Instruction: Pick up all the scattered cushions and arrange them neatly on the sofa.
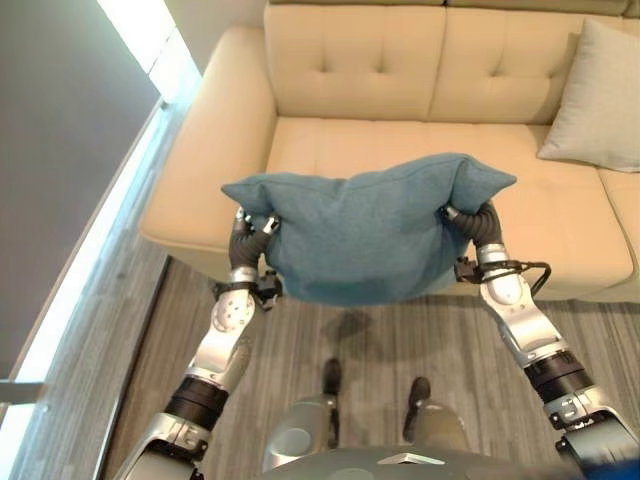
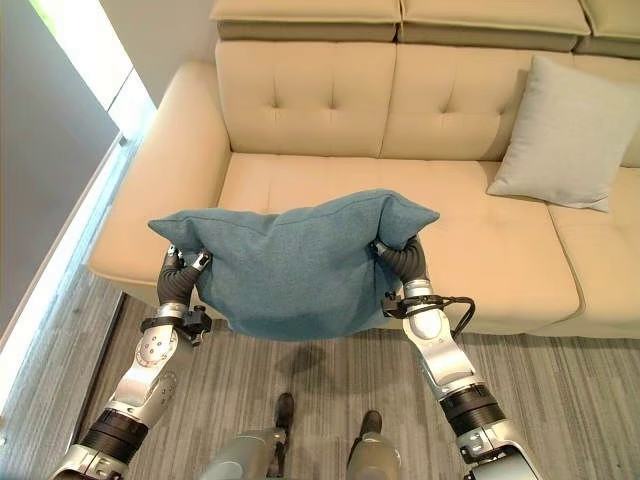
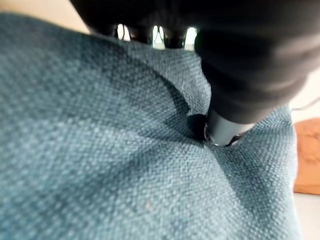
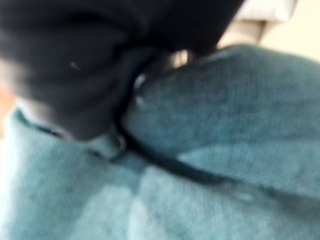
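Blue cushion (image 2: pixel 295 265) hangs btwn both hands, long axis running hand to hand, off the floor. Left hand (image 2: pixel 183 262) pinches one upper corner, right hand (image 2: pixel 395 252) the other, fingers curled into the fabric w/ thumbs pressed in. Sofa (image 2: pixel 330 185) seat lies just ahead of and below the hands; grey cushion (image 2: pixel 562 135) leans well off past the right hand. Both arms equally near, forearms raised, wrists bent fwd.

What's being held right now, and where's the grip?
The teal cushion, carried in front of the sofa: left hand pinches its upper left corner, right hand its upper right corner.
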{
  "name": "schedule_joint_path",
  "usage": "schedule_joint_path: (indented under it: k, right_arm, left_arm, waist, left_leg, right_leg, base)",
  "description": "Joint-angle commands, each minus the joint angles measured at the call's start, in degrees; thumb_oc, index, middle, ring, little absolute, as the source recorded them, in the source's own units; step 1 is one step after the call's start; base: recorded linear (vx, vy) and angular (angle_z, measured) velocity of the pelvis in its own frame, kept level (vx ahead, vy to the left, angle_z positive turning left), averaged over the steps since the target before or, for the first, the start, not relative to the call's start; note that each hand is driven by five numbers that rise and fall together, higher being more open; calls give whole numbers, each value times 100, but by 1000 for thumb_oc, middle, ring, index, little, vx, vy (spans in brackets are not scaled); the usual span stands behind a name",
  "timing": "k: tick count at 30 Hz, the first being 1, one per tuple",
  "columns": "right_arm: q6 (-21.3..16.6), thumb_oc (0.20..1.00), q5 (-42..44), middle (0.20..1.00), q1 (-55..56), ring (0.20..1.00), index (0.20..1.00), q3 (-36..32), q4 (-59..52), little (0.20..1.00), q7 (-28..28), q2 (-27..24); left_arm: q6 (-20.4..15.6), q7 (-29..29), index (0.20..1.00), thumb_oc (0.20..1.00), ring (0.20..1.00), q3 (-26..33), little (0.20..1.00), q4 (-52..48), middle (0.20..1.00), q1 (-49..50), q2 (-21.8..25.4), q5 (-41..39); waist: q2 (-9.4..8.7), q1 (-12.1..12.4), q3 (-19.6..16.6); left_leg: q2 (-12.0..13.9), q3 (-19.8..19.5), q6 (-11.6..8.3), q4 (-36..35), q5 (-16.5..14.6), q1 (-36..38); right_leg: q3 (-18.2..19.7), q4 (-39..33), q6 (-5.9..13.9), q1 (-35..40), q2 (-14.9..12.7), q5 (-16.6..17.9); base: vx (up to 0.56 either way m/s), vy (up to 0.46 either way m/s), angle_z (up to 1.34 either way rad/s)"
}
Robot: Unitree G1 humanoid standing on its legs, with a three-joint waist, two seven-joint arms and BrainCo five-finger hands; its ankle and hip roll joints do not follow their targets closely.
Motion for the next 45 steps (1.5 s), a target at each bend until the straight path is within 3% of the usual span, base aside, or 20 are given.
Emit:
schedule_joint_path:
  k: [1,3,7,9,12,13,14,16,17,19,20,21,25,28,30,33,35,37,43,45]
  right_arm:
    - [-504,200,-74,200,-444,200,200,45,-554,200,259,274]
    - [-501,200,42,200,-496,200,200,37,-521,200,318,231]
    - [-481,200,83,200,-481,200,200,64,-501,200,327,201]
    - [-485,200,148,200,-355,200,200,-25,-520,200,322,129]
    - [-465,200,330,200,-25,200,200,-268,-570,200,285,17]
    - [-465,200,330,200,-25,200,200,-268,-570,200,285,16]
    - [-464,200,359,200,48,200,200,-320,-617,200,227,-38]
    - [-454,200,354,200,84,200,200,-356,-643,200,210,-54]
    - [-447,200,389,200,153,200,200,-441,-682,200,168,-63]
    - [-440,200,405,200,180,200,200,-497,-701,200,168,-78]
    - [-441,200,407,200,200,200,200,-538,-709,200,167,-93]
    - [-427,200,415,200,223,200,200,-588,-721,200,153,-98]
    - [-379,200,368,200,196,200,200,-590,-674,200,98,-5]
    - [-348,200,285,200,227,200,200,-588,-660,200,155,68]
    - [-335,200,276,200,148,200,200,-570,-629,200,248,205]
    - [-316,200,224,200,68,200,200,-526,-640,200,326,294]
    - [-354,200,251,200,30,200,200,-523,-633,200,347,378]
    - [-363,200,249,200,38,200,200,-538,-631,200,355,377]
    - [-377,200,237,200,9,200,200,-630,-547,200,365,264]
    - [-373,200,219,200,19,200,200,-641,-541,200,346,252]
  left_arm:
    - [-206,-363,200,200,200,-211,200,-701,200,-274,-26,371]
    - [-172,-359,200,200,200,-215,200,-691,200,-240,-65,348]
    - [-147,-366,200,200,200,-221,200,-655,200,-228,-113,364]
    - [-138,-364,200,200,200,-287,200,-609,200,-300,-204,291]
    - [-95,-399,200,200,200,-476,200,-526,200,-442,-377,250]
    - [-95,-399,200,200,200,-475,200,-526,200,-443,-378,250]
    - [-75,-401,200,200,200,-509,200,-538,200,-499,-433,204]
    - [-76,-405,200,200,200,-515,200,-553,200,-501,-436,198]
    - [-29,-415,200,200,200,-555,200,-568,200,-539,-448,190]
    - [-1,-435,200,200,200,-573,200,-554,200,-551,-444,194]
    - [11,-443,200,200,200,-586,200,-536,200,-560,-436,215]
    - [58,-413,200,200,200,-587,200,-502,200,-579,-420,258]
    - [68,-350,200,200,200,-534,200,-531,200,-597,-398,250]
    - [87,-391,200,200,200,-565,200,-591,200,-550,-342,244]
    - [98,-432,200,200,200,-518,200,-644,200,-524,-253,250]
    - [95,-464,200,200,200,-400,200,-742,200,-404,-142,229]
    - [60,-484,200,200,200,-315,200,-767,200,-433,-50,258]
    - [50,-487,200,200,200,-286,200,-745,200,-457,-57,271]
    - [-2,-574,200,200,200,-330,200,-675,200,-621,-123,381]
    - [-27,-552,200,200,200,-345,200,-685,200,-638,-156,384]
  waist:
    - [-4,136,-217]
    - [-112,53,-276]
    - [-165,-38,-305]
    - [-227,-74,-479]
    - [-196,-212,-579]
    - [-193,-218,-583]
    - [-264,-242,-491]
    - [-275,-261,-473]
    - [-346,-252,-440]
    - [-337,-242,-459]
    - [-332,-223,-458]
    - [-267,-183,-483]
    - [-214,-5,-495]
    - [-271,8,-639]
    - [-340,84,-704]
    - [-316,56,-585]
    - [-202,25,-449]
    - [-193,15,-435]
    - [-328,-82,-401]
    - [-345,-92,-408]
  left_leg:
    - [74,-390,-153,-201,-680,612]
    - [12,-432,-194,-348,-752,814]
    - [-10,-571,-271,-482,-856,1112]
    - [25,-716,-412,-519,-904,1122]
    - [371,-557,-905,510,-561,739]
    - [371,-564,-906,523,-567,727]
    - [483,-233,-957,1493,-277,203]
    - [582,-46,-922,1834,-278,-15]
    - [725,328,-792,1782,-386,-377]
    - [777,464,-738,1439,-517,-452]
    - [790,525,-741,1111,-484,-403]
    - [817,594,-780,550,-107,-608]
    - [654,508,-818,-183,306,-813]
    - [615,599,-694,-23,159,-552]
    - [533,838,-446,246,-264,-381]
    - [489,985,-212,280,-461,-117]
    - [521,1009,-132,135,-502,90]
    - [494,988,-142,50,-524,196]
    - [319,785,-263,-66,-662,442]
    - [320,775,-292,-81,-652,460]
  right_leg:
    - [85,-306,97,122,290,-38]
    - [78,-1405,27,-23,583,-187]
    - [141,-2206,64,-20,846,-19]
    - [335,-2350,-49,238,1001,20]
    - [-58,-2437,-331,816,1034,-288]
    - [-65,-2437,-331,812,1035,-288]
    - [-193,-2418,-497,1023,991,-434]
    - [-227,-2407,-558,1089,994,-513]
    - [-322,-2421,-598,1252,955,-657]
    - [-372,-2438,-572,1318,960,-720]
    - [-394,-2437,-560,1380,968,-767]
    - [-444,-2458,-543,1522,1057,-874]
    - [-222,-2453,-531,1880,1231,-1110]
    - [-89,-2248,-390,1994,1013,-1189]
    - [16,-1800,-191,1854,700,-1115]
    - [115,-793,77,1363,439,-481]
    - [165,-201,132,816,370,-320]
    - [114,-366,94,746,342,-394]
    - [87,-2115,74,854,367,-314]
    - [99,-2058,82,865,386,-239]
  base:
    - [221,-41,-36]
    - [199,-77,-24]
    - [221,-98,10]
    - [414,-288,73]
    - [291,-243,107]
    - [96,-194,104]
    - [89,-170,68]
    - [98,-152,57]
    - [96,-98,35]
    - [150,-63,22]
    - [259,-2,38]
    - [196,11,26]
    - [306,85,6]
    - [373,277,-87]
    - [273,335,-105]
    - [94,194,-66]
    - [29,164,-38]
    - [89,49,-10]
    - [126,-65,12]
    - [49,-69,22]
